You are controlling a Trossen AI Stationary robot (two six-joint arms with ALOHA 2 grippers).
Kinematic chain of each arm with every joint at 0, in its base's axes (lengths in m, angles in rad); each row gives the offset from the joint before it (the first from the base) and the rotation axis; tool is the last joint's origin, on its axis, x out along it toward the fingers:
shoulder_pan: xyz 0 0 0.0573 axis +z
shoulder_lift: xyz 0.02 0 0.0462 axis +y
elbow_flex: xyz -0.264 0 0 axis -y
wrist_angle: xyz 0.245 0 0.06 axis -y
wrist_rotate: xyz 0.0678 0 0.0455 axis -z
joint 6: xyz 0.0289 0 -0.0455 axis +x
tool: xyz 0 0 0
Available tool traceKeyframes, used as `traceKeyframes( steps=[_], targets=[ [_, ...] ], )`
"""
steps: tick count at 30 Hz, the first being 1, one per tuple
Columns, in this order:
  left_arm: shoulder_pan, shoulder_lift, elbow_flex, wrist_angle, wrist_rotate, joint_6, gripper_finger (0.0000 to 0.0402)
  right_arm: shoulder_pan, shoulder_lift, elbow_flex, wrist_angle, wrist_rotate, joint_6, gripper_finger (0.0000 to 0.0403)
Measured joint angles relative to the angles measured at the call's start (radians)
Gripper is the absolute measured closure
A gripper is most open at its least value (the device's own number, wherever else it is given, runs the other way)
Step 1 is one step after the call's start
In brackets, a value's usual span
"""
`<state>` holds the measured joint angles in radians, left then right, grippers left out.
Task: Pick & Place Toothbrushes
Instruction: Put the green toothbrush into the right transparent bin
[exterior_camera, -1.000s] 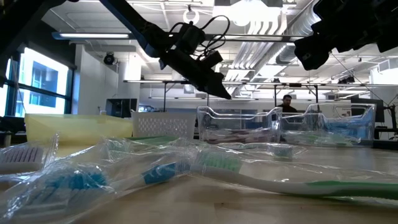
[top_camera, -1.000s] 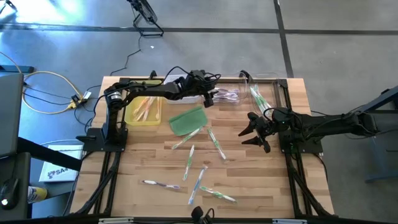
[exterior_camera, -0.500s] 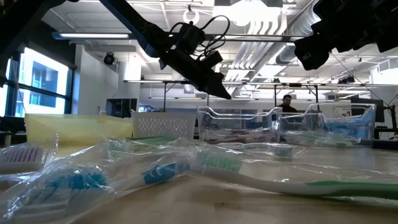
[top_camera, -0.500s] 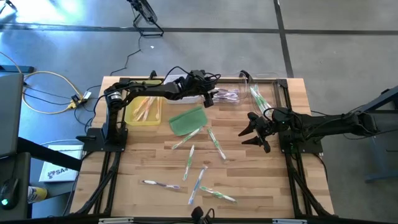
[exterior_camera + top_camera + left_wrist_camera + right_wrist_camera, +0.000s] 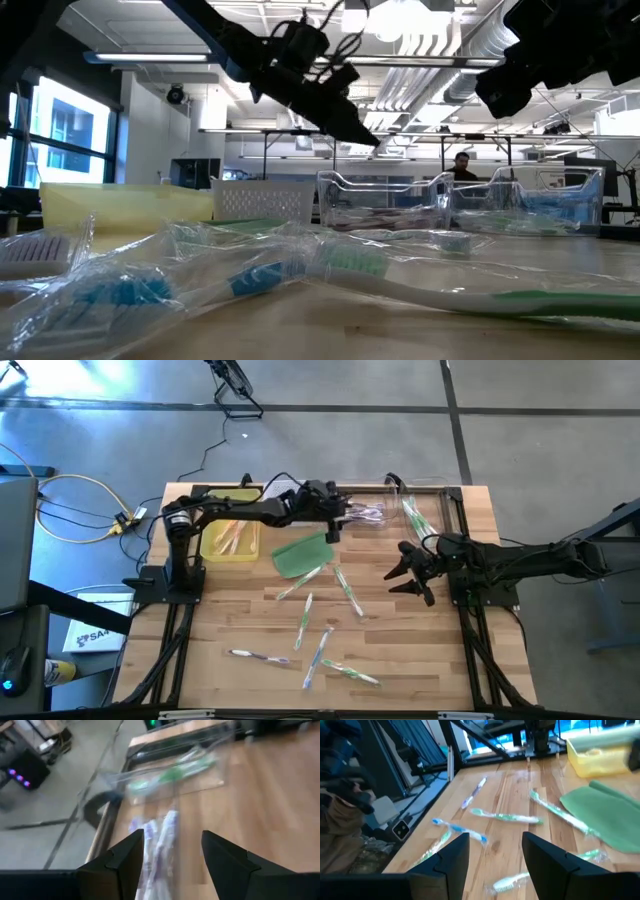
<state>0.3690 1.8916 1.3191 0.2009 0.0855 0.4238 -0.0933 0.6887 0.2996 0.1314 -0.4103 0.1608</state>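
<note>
On the pale wooden-plank desk (image 5: 240, 630), slim wrapped green, blue and purple toothbrushes (image 5: 318, 645) lie scattered from the near edge to the middle, awaiting sorting. Toward the right edge the right gripper (image 5: 405, 572) hangs with empty jaws spread. At the far edge the left gripper (image 5: 335, 523), jaws apart and empty, hovers by the clear plastic tray (image 5: 372, 515).

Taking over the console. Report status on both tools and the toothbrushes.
Left tool open, empty, over the clear tray holding purple toothbrushes. Right tool open, empty, at table's right side. Loose toothbrushes scattered mid-table; green pad lies beside some.
</note>
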Motion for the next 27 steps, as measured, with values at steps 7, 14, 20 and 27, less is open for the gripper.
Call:
traceKeyframes(
  steps=[7,14,20,27],
  targets=[
    [-0.06,-0.125,-0.138,0.19,0.002,0.034,0.0208,0.0,0.0,0.0,-0.033,0.006,-0.001,0.0227],
    [-0.136,-0.263,-0.25,0.2,0.002,0.096,0.0208,0.0,0.0,0.0,-0.031,0.011,0.01,0.0227],
    [-0.206,-0.383,-0.32,0.206,0.003,0.133,0.0208,0.0,0.0,0.0,-0.031,0.015,0.003,0.0227],
    [-0.283,-0.544,-0.432,0.102,0.002,0.139,0.0208,0.0,0.0,0.0,-0.031,0.013,0.003,0.0227]
  ],
)
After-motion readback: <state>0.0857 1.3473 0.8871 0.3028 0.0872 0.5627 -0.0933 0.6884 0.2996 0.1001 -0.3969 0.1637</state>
